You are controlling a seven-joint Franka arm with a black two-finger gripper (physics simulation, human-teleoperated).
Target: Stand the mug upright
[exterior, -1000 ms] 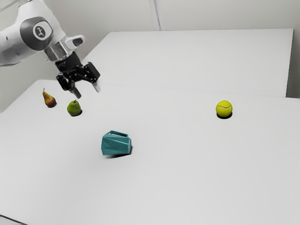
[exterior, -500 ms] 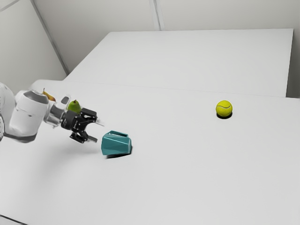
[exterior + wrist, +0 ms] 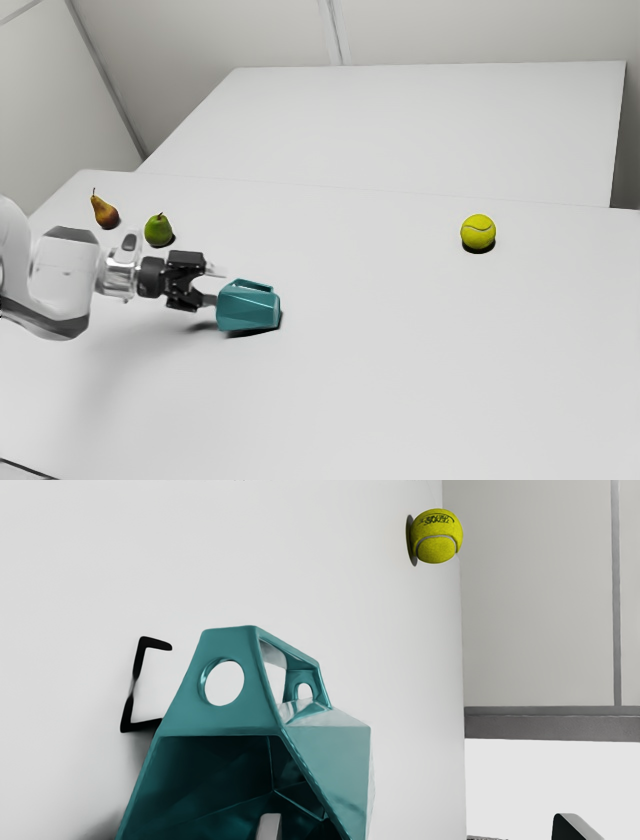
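Note:
The teal mug (image 3: 248, 308) lies on its side on the table, its open end toward the exterior view's left. My gripper (image 3: 216, 285) is at that open end, fingers spread wide, one low at the rim and one higher, above it. Seen from the wrist, the mug (image 3: 330, 765) shows its dark hollow and its handle with a round hole. The gripper (image 3: 422, 826) stands open there; one fingertip (image 3: 269, 827) overlaps the mug's mouth, the other is beyond the mug's outer wall. How deep the first finger reaches is unclear.
A tennis ball (image 3: 478, 232) sits on the table (image 3: 400, 380) toward the exterior view's right. A green pear (image 3: 158, 230) and a brown pear (image 3: 105, 212) are on the far side of the arm.
My gripper has come down from above the pears, turned nearly level and moved up to the mug's open end. The mug has stayed in place.

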